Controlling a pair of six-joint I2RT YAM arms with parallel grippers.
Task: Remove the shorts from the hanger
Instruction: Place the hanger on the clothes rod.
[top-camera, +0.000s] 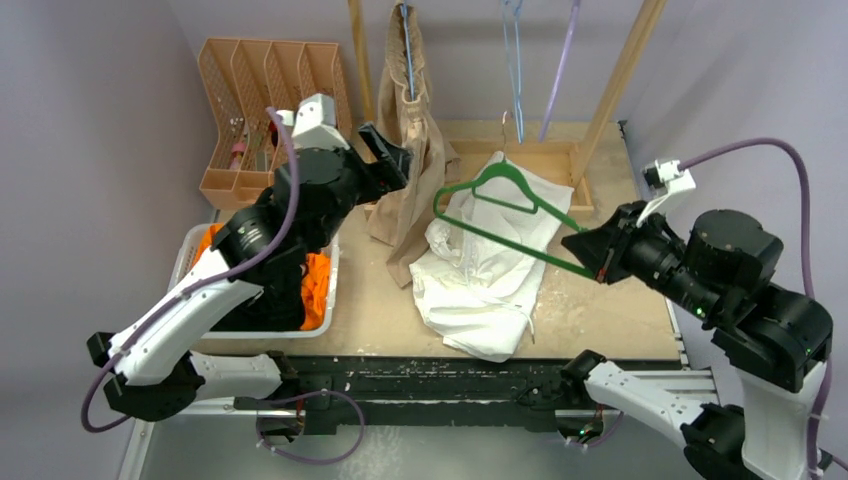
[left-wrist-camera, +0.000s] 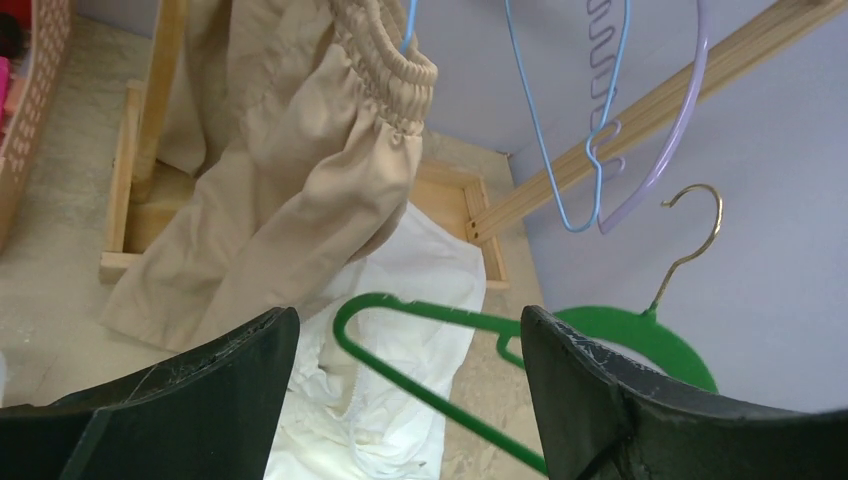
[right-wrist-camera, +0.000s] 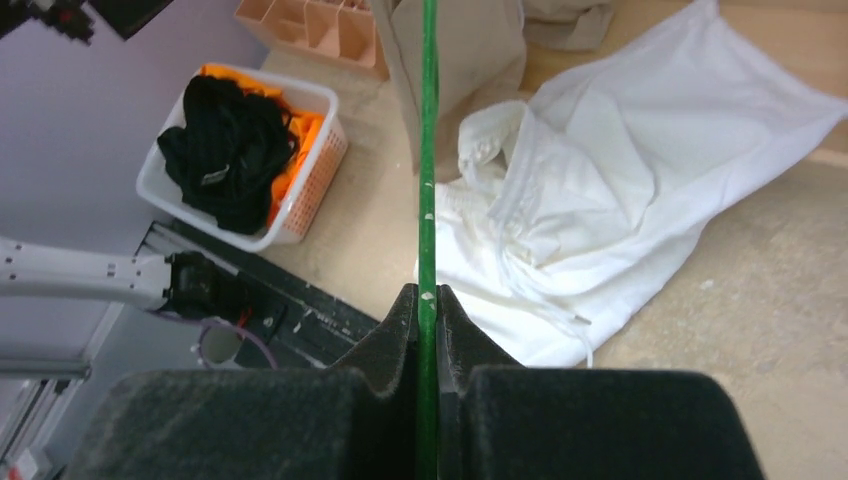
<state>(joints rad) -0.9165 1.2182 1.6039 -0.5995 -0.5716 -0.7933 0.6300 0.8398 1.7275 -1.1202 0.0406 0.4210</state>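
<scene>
My right gripper (top-camera: 590, 258) (right-wrist-camera: 427, 300) is shut on the bottom bar of a green hanger (top-camera: 500, 205) (right-wrist-camera: 428, 150) and holds it bare above the table. The white shorts (top-camera: 490, 265) (right-wrist-camera: 620, 200) lie crumpled on the table under it. The beige shorts (top-camera: 410, 150) (left-wrist-camera: 300, 170) hang from a blue hanger (top-camera: 405, 45) on the wooden rack. My left gripper (top-camera: 392, 160) (left-wrist-camera: 405, 400) is open and empty beside the beige shorts, with the green hanger (left-wrist-camera: 440, 385) showing between its fingers. The orange shorts (right-wrist-camera: 300, 140) and black shorts (right-wrist-camera: 225, 150) lie in a white basket (right-wrist-camera: 295, 225).
A white basket (top-camera: 325, 300) stands at the left front. A tan slotted organiser (top-camera: 260, 110) is at the back left. Empty blue (top-camera: 514, 60) and lilac (top-camera: 562, 65) hangers hang on the wooden rack (top-camera: 620, 80). The table's front edge runs along a black rail (top-camera: 430, 370).
</scene>
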